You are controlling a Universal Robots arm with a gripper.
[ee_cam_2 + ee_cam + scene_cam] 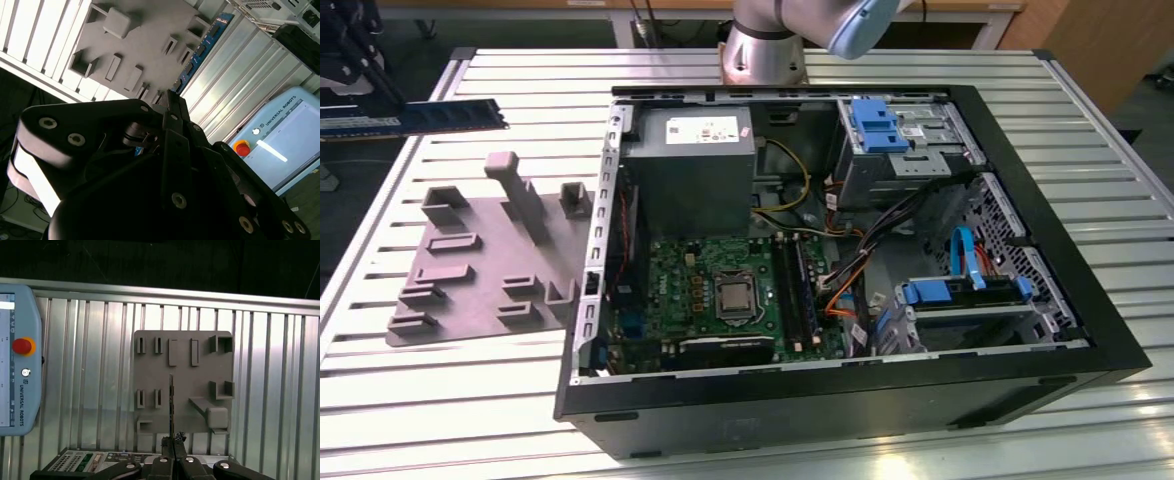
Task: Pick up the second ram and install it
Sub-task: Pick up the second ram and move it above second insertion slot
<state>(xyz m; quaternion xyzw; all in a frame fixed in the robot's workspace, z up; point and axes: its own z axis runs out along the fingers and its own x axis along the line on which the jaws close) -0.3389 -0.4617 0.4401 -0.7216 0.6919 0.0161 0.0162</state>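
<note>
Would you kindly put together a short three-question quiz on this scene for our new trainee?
1. True or false: the gripper is shut on the second ram.
2. The ram is: A) seated in a slot; B) outside the computer case, toward the exterior view's left; C) lying on the power supply.
3. What grey thing lies on the table beside the case?
Key: 1 true; 2 B; 3 the fixture plate.

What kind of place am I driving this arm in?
Likely a robotics lab bench for PC assembly: an open PC case on a slatted metal table, a grey fixture plate and a teach pendant. The tool grips the ram.
</note>
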